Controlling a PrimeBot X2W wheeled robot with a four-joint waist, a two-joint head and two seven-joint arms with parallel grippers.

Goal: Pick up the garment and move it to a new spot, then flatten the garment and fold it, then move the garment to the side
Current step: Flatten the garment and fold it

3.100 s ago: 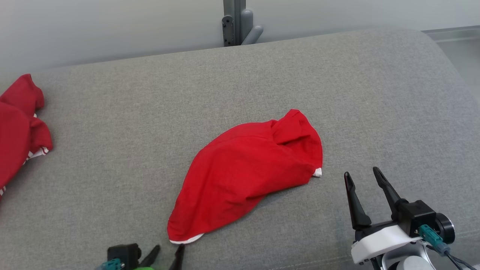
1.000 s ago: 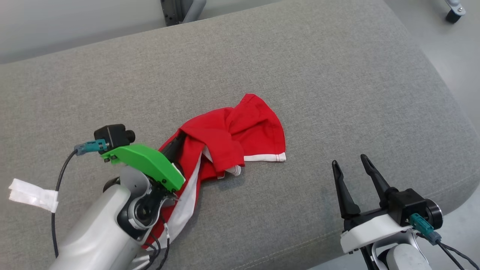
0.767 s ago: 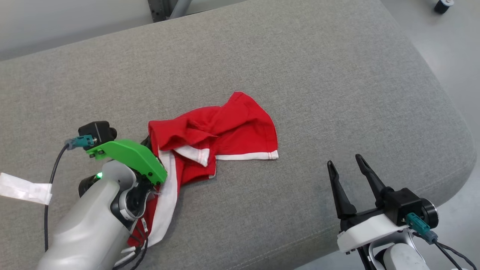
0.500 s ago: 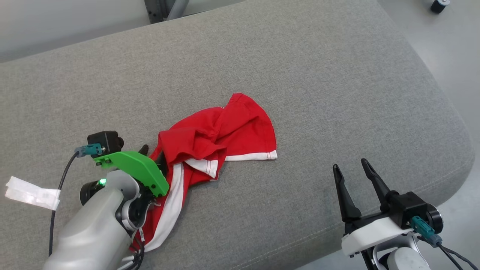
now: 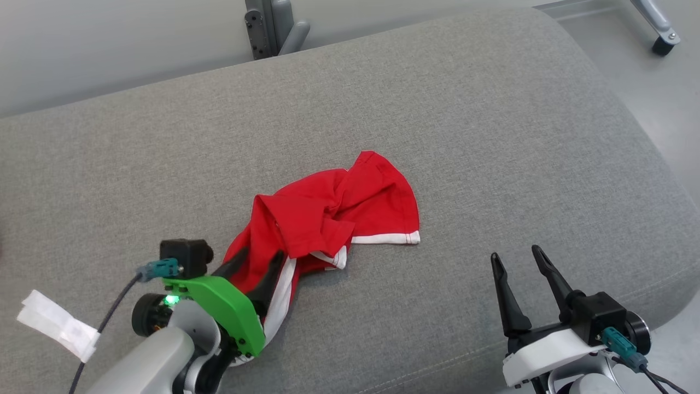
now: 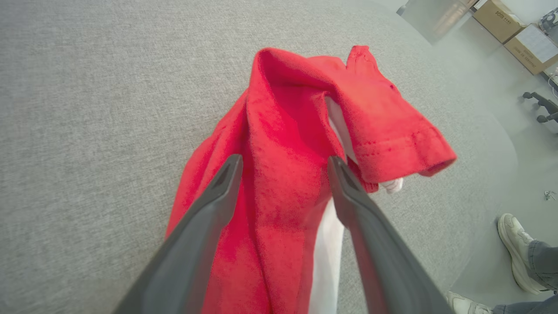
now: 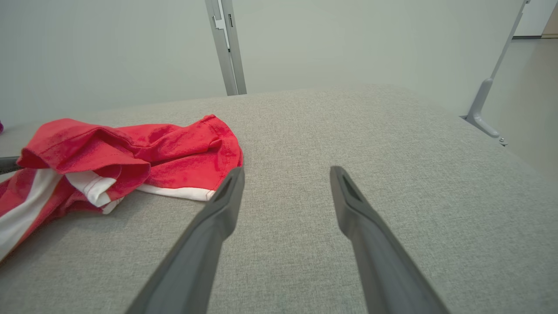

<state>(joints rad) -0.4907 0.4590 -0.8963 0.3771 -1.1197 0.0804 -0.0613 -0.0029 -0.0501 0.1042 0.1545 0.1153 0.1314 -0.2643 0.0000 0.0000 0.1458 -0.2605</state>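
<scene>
Status of the garment (image 5: 333,208): it lies bunched in a red heap with white trim (image 5: 385,239) showing, near the middle of the grey cushion (image 5: 492,109). Its near end trails toward the robot's left arm.

The left gripper (image 5: 256,268) has its fingers (image 6: 205,218) spread, straddling a raised ridge of cloth at that near end. The left wrist view shows the ridge running between them with no pinch made. The right gripper (image 5: 516,256) is likewise spread and holds nothing. It is poised over bare cushion to the right of the garment and apart from it.

Assessed step: flattening is not yet done, because several layers overlap and a hem is turned over.

Hazards from this state:

1. Multi-layer grab. Closing the left gripper on the ridge probably captures more than one layer, so a pull drags the heap instead of opening it.
2. Unanchored pull. The right gripper is clear of the fabric, so nothing restrains the far end, and the garment is likely to slide rather than spread.
3. Snagging. The trailing end lies close under the left wrist housing and its cables, where cloth may catch during a lift.
4. Edge loss. The trailing end points toward the cushion's front, and a pull toward the robot may draw cloth over it.
</scene>
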